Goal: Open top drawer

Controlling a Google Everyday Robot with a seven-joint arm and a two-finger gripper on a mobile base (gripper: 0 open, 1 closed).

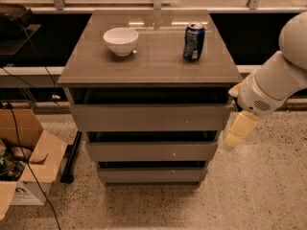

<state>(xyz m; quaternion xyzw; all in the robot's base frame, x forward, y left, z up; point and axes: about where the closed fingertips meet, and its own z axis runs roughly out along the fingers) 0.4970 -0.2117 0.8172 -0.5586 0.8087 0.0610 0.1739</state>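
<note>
The top drawer [148,117] is the widest grey front of the grey-brown cabinet [153,63], with a dark gap above it under the cabinet top. It stands about flush with the cabinet sides. My gripper [238,129] hangs from the white arm [276,83] just off the drawer front's right end, at the cabinet's right front corner. Whether it touches the drawer I cannot tell.
A white bowl [121,40] and a blue drink can [194,42] stand on the cabinet top. The shorter middle drawer [151,151] and lowest drawer [151,175] are below. An open cardboard box [26,164] and cables lie on the speckled floor at left.
</note>
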